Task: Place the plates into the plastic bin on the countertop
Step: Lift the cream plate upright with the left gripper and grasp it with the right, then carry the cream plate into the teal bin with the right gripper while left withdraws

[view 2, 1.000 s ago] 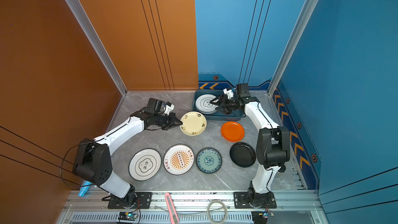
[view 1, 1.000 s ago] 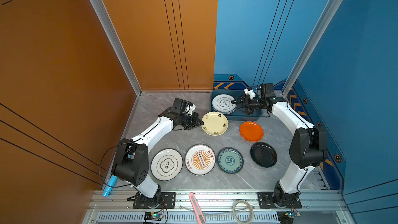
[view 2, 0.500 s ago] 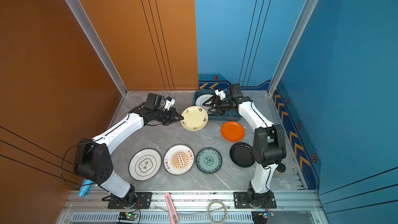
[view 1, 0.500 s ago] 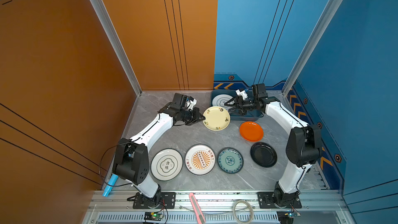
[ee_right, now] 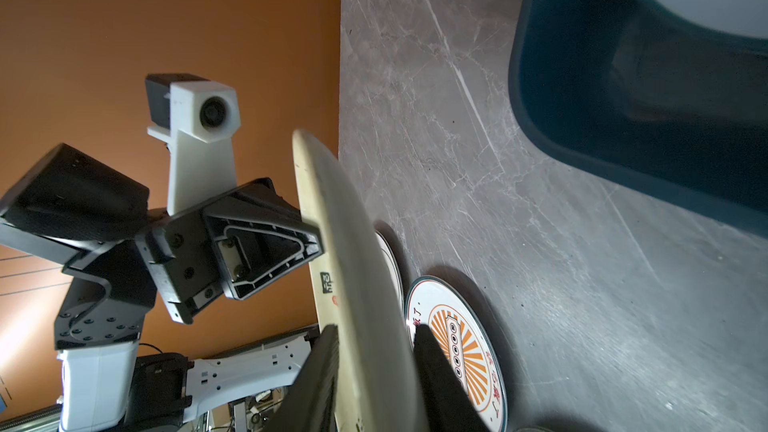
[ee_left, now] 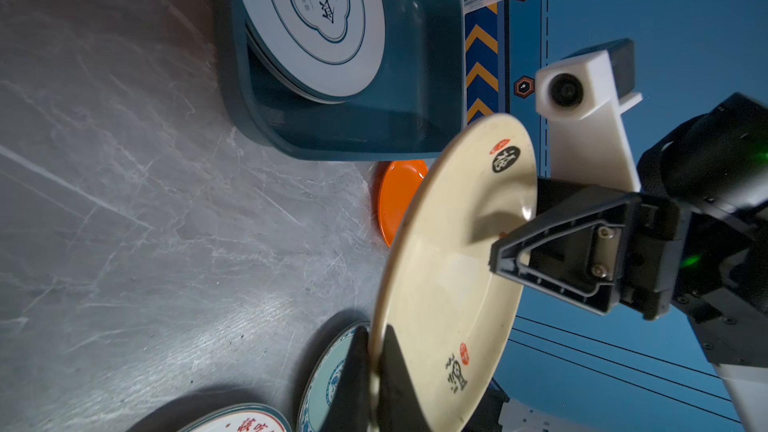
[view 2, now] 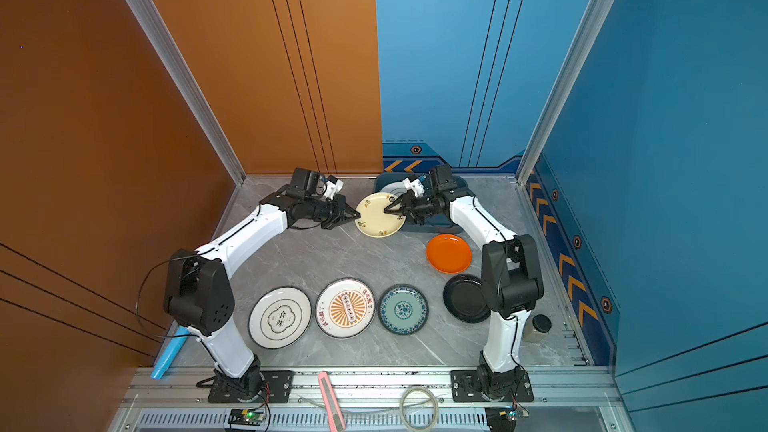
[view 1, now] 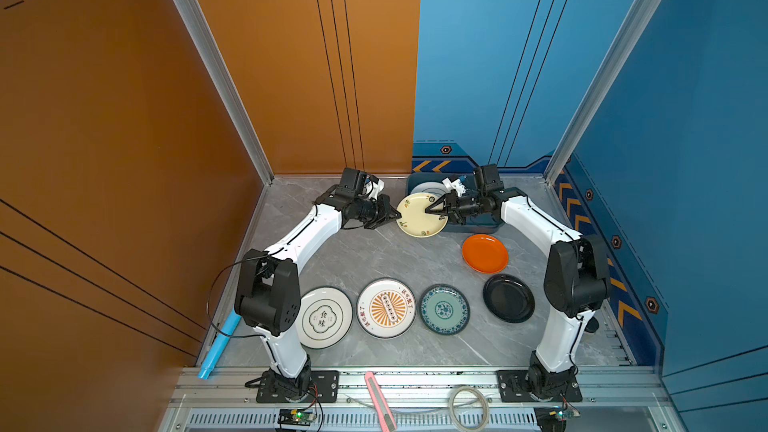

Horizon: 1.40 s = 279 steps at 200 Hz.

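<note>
The left gripper (view 1: pixel 397 214) is clamped on the left rim of the cream plate (view 1: pixel 417 224). The right gripper (view 1: pixel 429 210) is closing on its right rim. The plate hangs tilted above the countertop (view 1: pixel 374 255), at the near-left corner of the plastic bin (ee_left: pixel 353 135). A white quatrefoil plate (ee_left: pixel 316 14) lies in the bin.

The countertop (view 1: pixel 374 255) carries the plastic bin (view 1: pixel 478 227) and five loose plates (view 1: pixel 485 253).
</note>
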Each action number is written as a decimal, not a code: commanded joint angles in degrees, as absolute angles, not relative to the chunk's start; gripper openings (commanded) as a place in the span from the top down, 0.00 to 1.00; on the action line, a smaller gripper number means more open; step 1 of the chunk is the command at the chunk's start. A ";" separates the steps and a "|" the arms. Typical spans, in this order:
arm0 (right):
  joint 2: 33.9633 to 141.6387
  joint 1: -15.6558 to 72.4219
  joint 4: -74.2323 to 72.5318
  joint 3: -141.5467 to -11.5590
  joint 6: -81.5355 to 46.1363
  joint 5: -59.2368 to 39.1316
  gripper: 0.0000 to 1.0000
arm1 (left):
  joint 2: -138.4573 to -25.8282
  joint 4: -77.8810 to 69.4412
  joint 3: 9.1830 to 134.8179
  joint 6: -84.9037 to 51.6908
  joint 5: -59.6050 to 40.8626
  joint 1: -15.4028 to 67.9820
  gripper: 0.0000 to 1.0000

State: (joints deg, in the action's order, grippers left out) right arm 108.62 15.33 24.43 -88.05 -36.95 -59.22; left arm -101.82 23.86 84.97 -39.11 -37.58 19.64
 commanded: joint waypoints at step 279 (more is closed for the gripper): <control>120.66 -2.29 56.48 -113.84 -29.85 -24.82 1.00 | -97.47 17.93 75.74 -41.68 -30.28 20.03 0.02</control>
